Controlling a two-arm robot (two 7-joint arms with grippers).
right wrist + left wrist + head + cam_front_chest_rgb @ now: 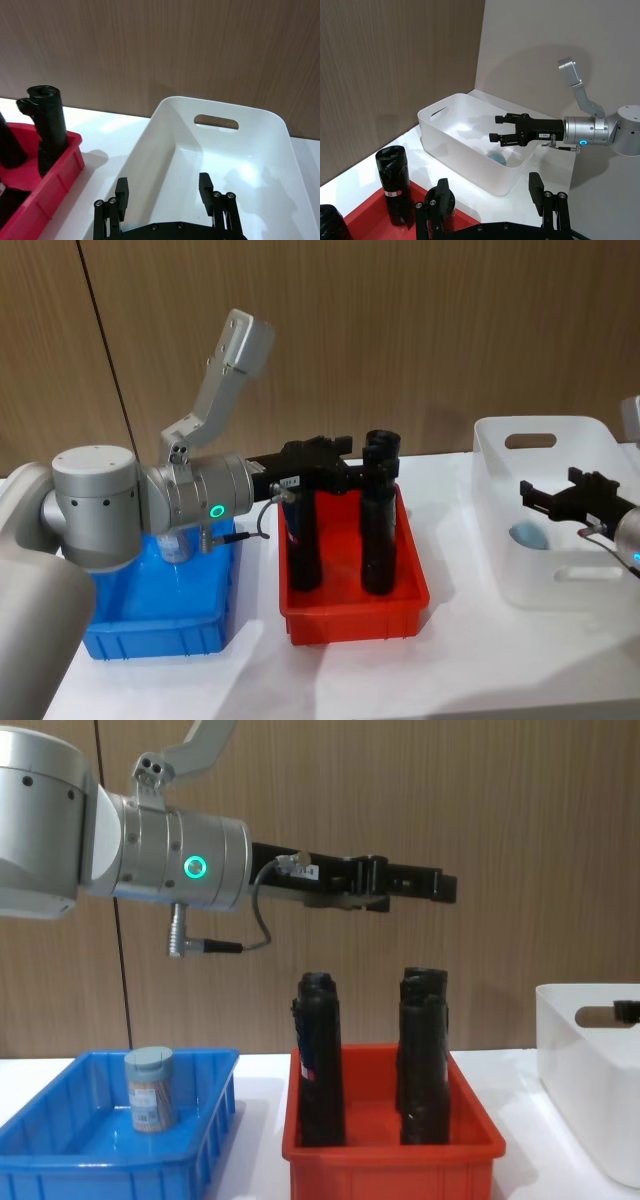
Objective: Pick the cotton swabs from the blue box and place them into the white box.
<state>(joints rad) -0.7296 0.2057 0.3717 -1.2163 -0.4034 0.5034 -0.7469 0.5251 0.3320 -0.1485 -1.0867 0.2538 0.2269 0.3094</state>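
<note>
My left gripper [440, 886] hangs spread and empty, high above the red bin [390, 1170] and its tall black cylinders [320, 1060]. I'd swing it left, staying above them, then drop straight onto the cotton swabs jar [150, 1090] upright in the blue box [205, 1160]. The right gripper [496, 128], also spread and empty, hovers over the white box [465, 160], which holds another jar [496, 156].

Robot lab bench: white tabletop [480, 670], wood-panel wall [400, 330], blue box [150, 640], red bin [350, 625], white box [520, 585].
</note>
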